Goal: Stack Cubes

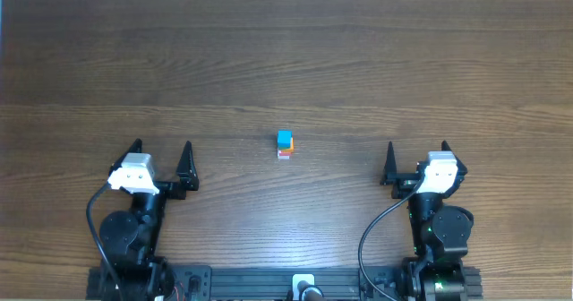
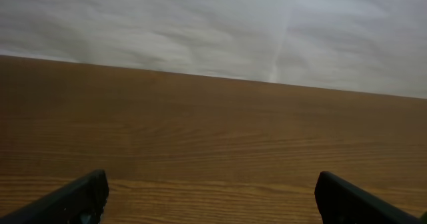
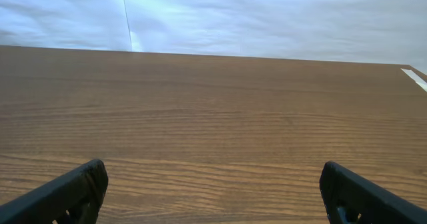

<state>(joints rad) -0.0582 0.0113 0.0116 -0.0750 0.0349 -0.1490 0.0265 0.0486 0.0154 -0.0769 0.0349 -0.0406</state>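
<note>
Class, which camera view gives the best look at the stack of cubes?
The top view: the cube stack stands near the middle of the table, seen from above, blue cube uppermost and orange beneath. Both wrist views look across table wood to a pale wall, so they add nothing about it.

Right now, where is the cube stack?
In the top view, the stack stands near the middle of the table, blue cube on top, about midway between the left end effector and the right end effector, touching neither.
</note>
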